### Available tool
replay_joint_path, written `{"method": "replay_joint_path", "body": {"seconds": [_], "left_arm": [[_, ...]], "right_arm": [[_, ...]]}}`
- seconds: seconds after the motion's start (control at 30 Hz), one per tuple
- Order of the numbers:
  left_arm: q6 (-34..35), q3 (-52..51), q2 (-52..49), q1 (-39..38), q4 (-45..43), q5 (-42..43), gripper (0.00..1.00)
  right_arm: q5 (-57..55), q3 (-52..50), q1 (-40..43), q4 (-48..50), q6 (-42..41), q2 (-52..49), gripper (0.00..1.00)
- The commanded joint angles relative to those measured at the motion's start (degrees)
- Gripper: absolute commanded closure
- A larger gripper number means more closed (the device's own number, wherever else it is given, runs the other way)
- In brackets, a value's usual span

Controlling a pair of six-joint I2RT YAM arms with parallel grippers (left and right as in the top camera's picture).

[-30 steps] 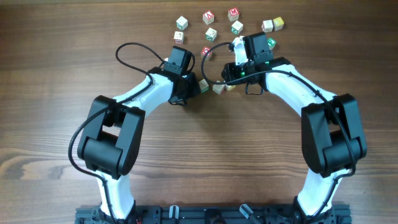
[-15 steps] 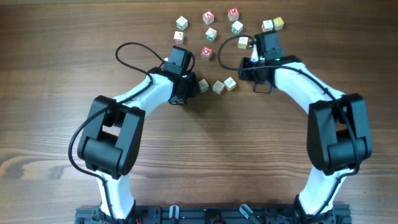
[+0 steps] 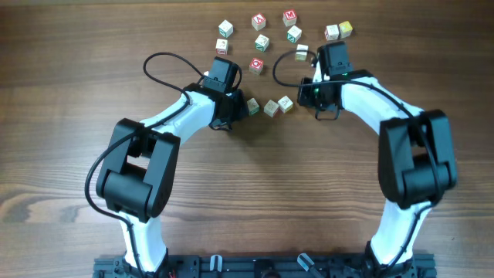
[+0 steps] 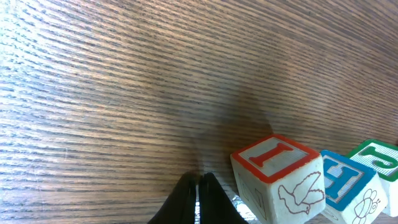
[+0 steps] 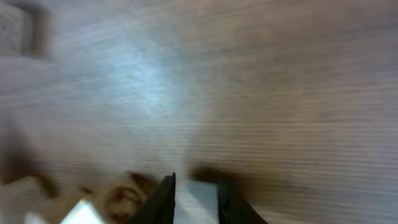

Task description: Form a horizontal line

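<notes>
I take the row of three cubes (image 3: 270,106) as my reference. It lies on the table (image 3: 69,69) just below the loose cubes (image 3: 261,42). By my judgement it is not true yet: the right-end cube (image 3: 285,103) sits a little higher than the other two and looks turned.

My left gripper (image 4: 199,194) has its jaws pressed together and empty. It sits low over the wood just beside the row's left end, next to the red I cube (image 4: 277,177), with the blue H cube (image 4: 343,185) directly behind that.

My right gripper (image 5: 194,198) hovers above and to the right of the row in the overhead view, jaws narrow. Its wrist view is smeared, so I cannot tell whether the pale patch between them is a cube.

To do this well, I would keep the closed left tips as a stop at the left end. Then I would bring the right jaws in low and nudge the high cube slowly into line, stopping once the edges meet.
</notes>
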State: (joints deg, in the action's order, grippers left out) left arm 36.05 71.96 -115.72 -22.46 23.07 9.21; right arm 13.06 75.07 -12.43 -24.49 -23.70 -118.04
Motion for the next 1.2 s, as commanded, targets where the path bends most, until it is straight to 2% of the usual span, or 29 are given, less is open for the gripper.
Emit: {"method": "replay_joint_path", "body": {"seconds": [0.0,0.37,0.87,1.17], "left_arm": [[-0.72,-0.04,-1.36,0.07,-0.04,-1.16,0.93],[-0.74,-0.15,-1.42,0.04,-0.50,-1.18,0.96],[-1.18,-1.57,-1.42,0.07,-3.23,-1.18,0.96],[-4.59,-1.57,-1.42,0.07,-4.70,-1.20,0.94]], "right_arm": [[4.35,-0.59,-0.15,0.04,1.09,-5.33,0.78],[12.85,-0.59,-0.28,-0.79,4.81,-6.05,0.84],[13.60,-0.59,-2.25,-0.31,4.00,-6.05,0.84],[13.55,-0.59,-2.25,0.02,2.64,-6.14,0.84]]}}
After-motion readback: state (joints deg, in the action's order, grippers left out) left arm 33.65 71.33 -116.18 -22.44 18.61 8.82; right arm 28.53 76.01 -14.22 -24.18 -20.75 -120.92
